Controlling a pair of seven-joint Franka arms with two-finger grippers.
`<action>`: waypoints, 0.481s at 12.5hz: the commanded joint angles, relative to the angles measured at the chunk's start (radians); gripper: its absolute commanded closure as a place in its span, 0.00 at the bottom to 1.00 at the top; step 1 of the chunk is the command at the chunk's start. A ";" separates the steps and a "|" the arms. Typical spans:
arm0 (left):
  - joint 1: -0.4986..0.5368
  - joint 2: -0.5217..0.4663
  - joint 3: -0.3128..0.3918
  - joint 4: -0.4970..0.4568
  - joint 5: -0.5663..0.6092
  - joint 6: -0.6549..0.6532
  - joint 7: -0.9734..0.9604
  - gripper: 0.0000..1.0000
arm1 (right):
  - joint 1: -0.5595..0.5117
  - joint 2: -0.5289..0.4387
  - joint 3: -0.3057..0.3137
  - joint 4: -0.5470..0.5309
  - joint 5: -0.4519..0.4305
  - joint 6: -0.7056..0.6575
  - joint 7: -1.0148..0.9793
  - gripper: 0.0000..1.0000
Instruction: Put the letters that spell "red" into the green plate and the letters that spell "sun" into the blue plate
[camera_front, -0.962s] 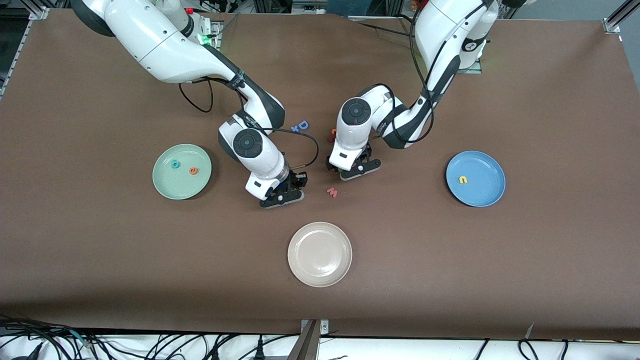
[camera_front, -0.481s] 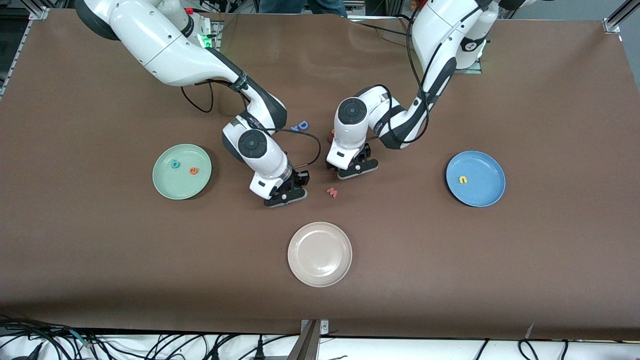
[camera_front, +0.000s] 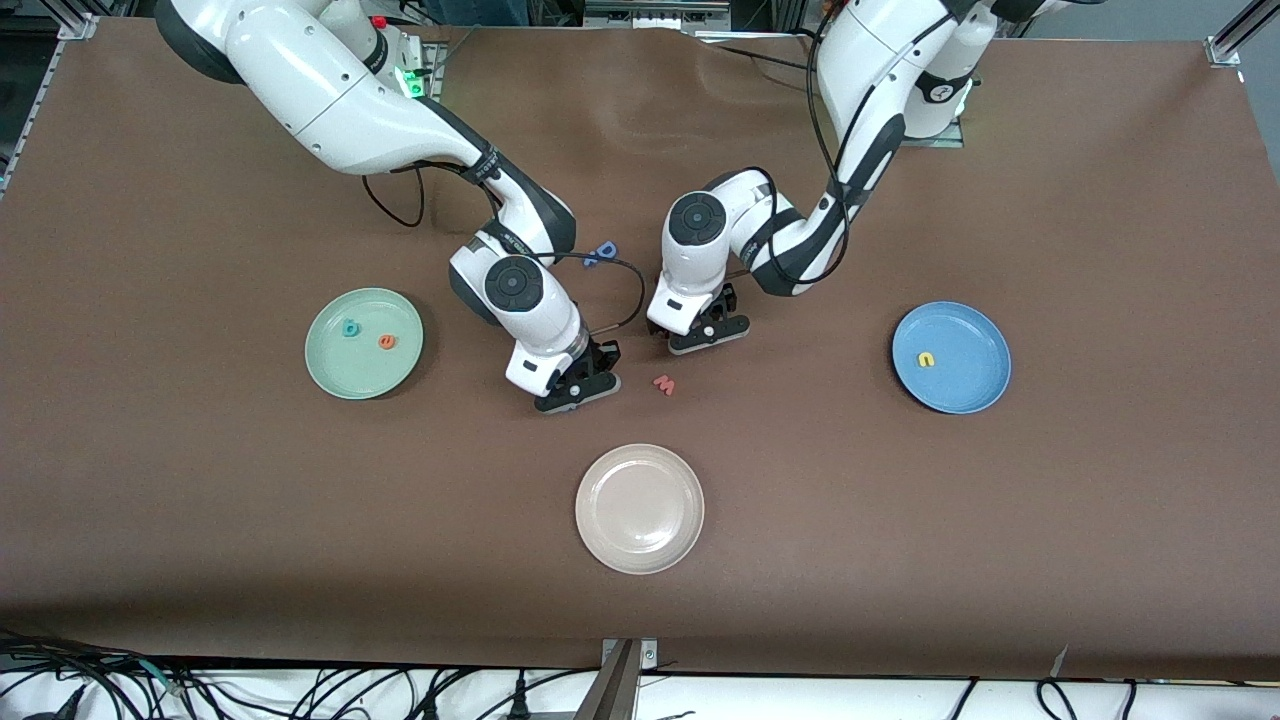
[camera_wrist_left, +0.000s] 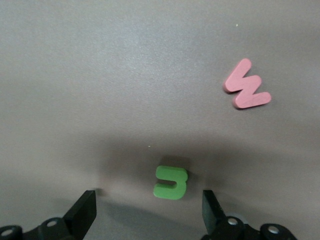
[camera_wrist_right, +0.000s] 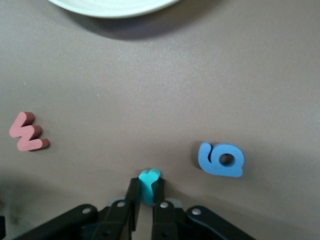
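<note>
The right end effector (camera_wrist_right: 145, 202) is clenched on the teal "r" (camera_wrist_right: 148, 184) low over the brown table (camera_front: 900, 560), the blue "g" (camera_wrist_right: 221, 159) and the "w" (camera_front: 664, 384) lying beside it; the left end effector (camera_wrist_left: 149, 210) stands spread wide, straddling the green "u" (camera_wrist_left: 171, 182) without touching it. The green plate (camera_front: 330, 375) toward the right arm's end holds "d" (camera_front: 351, 328) and "e" (camera_front: 386, 342), the blue plate (camera_front: 965, 385) toward the left arm's end holds "n" (camera_front: 927, 359). The white plate (camera_front: 640, 508) sits nearer the camera, a blue "D" (camera_front: 605, 252) between the arms, with bare table out to every edge.
</note>
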 joint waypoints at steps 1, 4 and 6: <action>-0.019 0.023 0.013 0.038 0.033 -0.006 -0.010 0.08 | 0.003 0.013 -0.006 0.017 -0.030 0.008 -0.017 1.00; -0.019 0.023 0.013 0.038 0.057 -0.006 -0.009 0.28 | -0.034 -0.016 -0.002 0.021 -0.028 -0.040 -0.023 1.00; -0.019 0.023 0.011 0.038 0.088 -0.006 -0.010 0.40 | -0.062 -0.047 0.015 0.024 -0.024 -0.127 -0.036 1.00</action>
